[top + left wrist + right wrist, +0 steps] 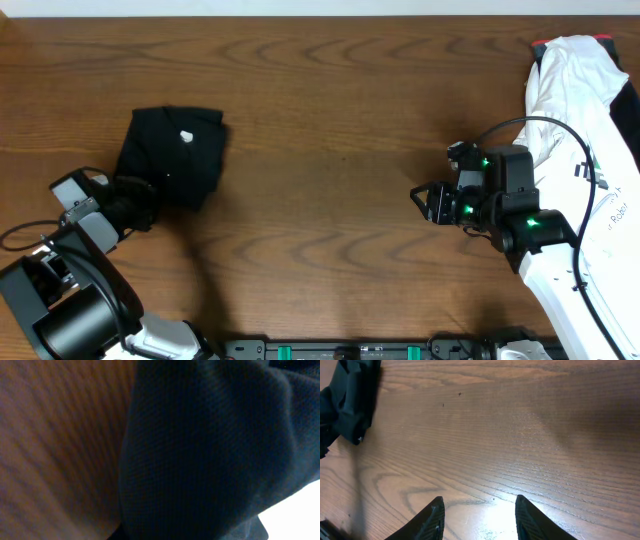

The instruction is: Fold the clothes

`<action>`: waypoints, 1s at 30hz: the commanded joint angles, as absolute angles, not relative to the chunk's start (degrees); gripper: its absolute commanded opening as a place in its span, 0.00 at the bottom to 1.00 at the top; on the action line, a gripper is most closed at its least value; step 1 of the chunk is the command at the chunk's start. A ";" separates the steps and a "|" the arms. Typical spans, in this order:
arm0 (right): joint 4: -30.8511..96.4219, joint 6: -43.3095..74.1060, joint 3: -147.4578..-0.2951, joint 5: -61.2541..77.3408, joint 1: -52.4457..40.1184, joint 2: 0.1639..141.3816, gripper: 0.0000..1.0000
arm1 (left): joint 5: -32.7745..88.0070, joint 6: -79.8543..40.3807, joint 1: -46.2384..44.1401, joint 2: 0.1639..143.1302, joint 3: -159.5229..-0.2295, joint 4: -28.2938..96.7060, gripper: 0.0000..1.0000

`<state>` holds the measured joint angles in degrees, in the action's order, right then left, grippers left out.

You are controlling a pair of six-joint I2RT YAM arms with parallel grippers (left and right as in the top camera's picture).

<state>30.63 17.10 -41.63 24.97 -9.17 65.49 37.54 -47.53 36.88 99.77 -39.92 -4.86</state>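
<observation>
The black T-shirt lies folded into a compact bundle on the left of the wooden table, a small white tag showing on top. My left gripper is at the bundle's near-left edge, touching the fabric. In the left wrist view the black fabric fills most of the frame and hides the fingers. My right gripper is open and empty over bare wood at centre right, far from the shirt. The right wrist view shows its spread fingers and the shirt at top left.
A white garment with a green-and-black logo lies draped along the table's right edge, beside and under the right arm. A cable loops over the right arm. Bare wood stretches between the two grippers.
</observation>
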 commanded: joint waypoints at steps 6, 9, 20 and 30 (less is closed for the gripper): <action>30.70 16.23 -41.58 24.86 -8.64 65.23 0.44 | 38.33 -48.53 40.97 101.69 -39.83 -3.73 0.70; 30.68 16.23 -41.58 24.86 -8.64 65.23 0.44 | 42.15 -48.53 40.97 101.56 -39.83 -3.07 0.98; 32.93 16.19 -41.58 24.86 -8.64 65.21 0.45 | 44.01 -35.24 41.23 87.96 -39.88 12.27 0.98; 32.10 16.21 -41.65 24.82 -8.62 63.46 0.53 | 43.97 -10.79 39.97 55.99 -43.70 40.69 0.98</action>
<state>32.53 17.12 -41.60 24.80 -9.17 64.97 44.40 -22.90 40.75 62.02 -41.25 36.10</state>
